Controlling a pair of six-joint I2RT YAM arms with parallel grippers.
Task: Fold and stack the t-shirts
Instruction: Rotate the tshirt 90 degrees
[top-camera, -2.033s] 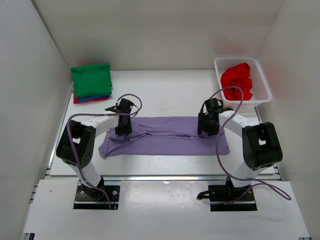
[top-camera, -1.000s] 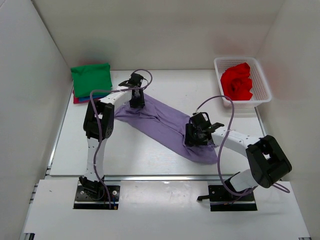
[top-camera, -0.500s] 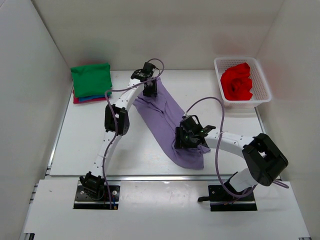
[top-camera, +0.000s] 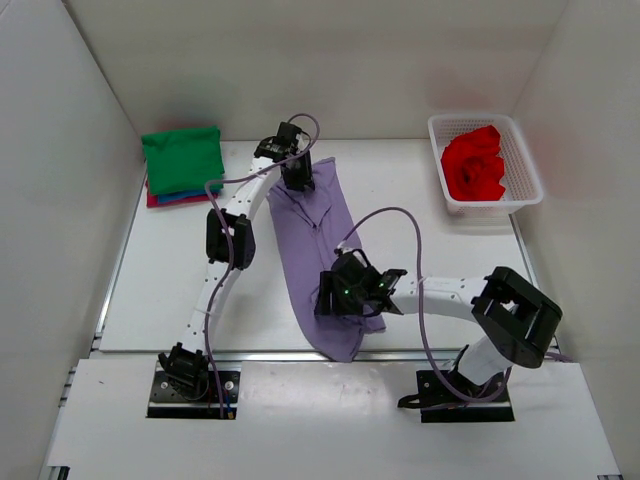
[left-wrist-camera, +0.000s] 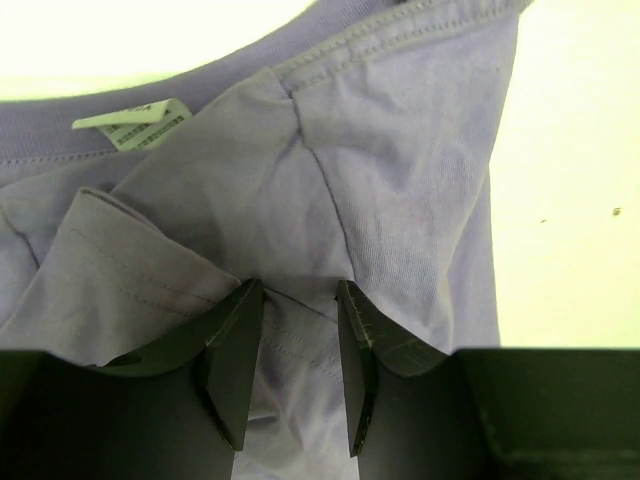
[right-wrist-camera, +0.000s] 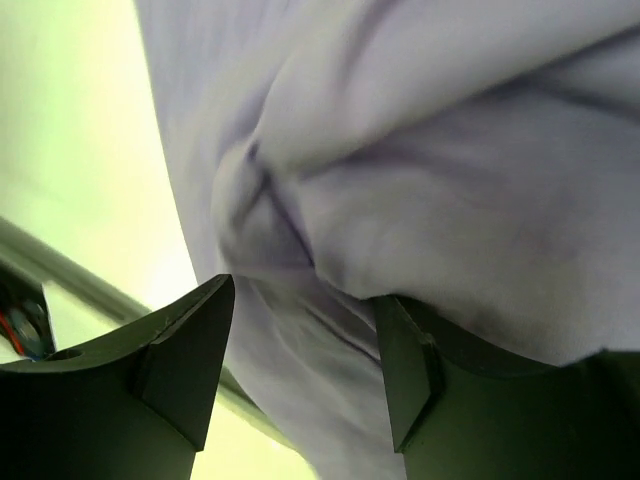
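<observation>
A folded green t-shirt (top-camera: 182, 158) tops the pile at far left. The left gripper (top-camera: 297, 178) pinches the collar end of the lavender t-shirt (top-camera: 315, 240) — a narrow, wrinkled strip down the middle. The right gripper (top-camera: 335, 298) is half-closed on its bunched hem end. The lengthwise fold looks done — next, likely, hem carried squarely to collar.

Overhead looks down; wrist views close on lavender t-shirt (top-camera: 305, 255) (right blurry, probably).

L claw (top-camera: 298, 180) far, R claw (top-camera: 338, 298) near, prob. clamped.
</observation>
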